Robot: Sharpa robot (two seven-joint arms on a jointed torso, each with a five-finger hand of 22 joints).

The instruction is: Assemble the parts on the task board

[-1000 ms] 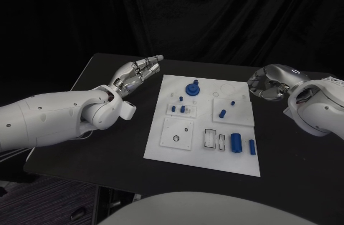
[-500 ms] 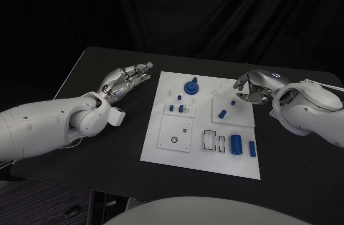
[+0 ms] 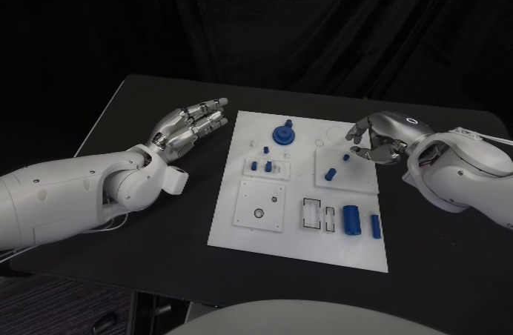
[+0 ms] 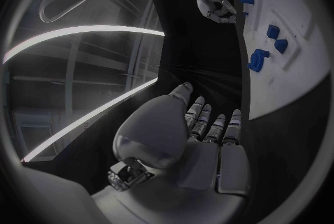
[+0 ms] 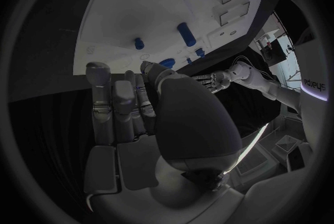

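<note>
The white task board (image 3: 256, 231) lies in the middle of the black table. On it are a blue knob (image 3: 285, 133), small blue pegs (image 3: 267, 166), a blue peg (image 3: 331, 174), a thick blue cylinder (image 3: 352, 217) and a thin one (image 3: 375, 226). My right hand (image 3: 376, 138) hovers over the board's far right edge with its fingers partly curled, holding nothing, close to a small blue peg (image 3: 346, 156). My left hand (image 3: 193, 127) is beside the board's far left corner, fingers stretched out and holding nothing. The right wrist view shows my right hand (image 5: 139, 118) above the board (image 5: 139, 12).
Bare black table (image 3: 139, 105) surrounds the board on all sides. Empty recesses on the board include a round one (image 3: 260, 213) and a rectangular one (image 3: 311, 211). The table's near edge runs just below the board.
My right hand has moved left from beside the board to over its far right edge, its fingers still partly curled. My left hand has drawn back slightly. The camera has shifted a little.
</note>
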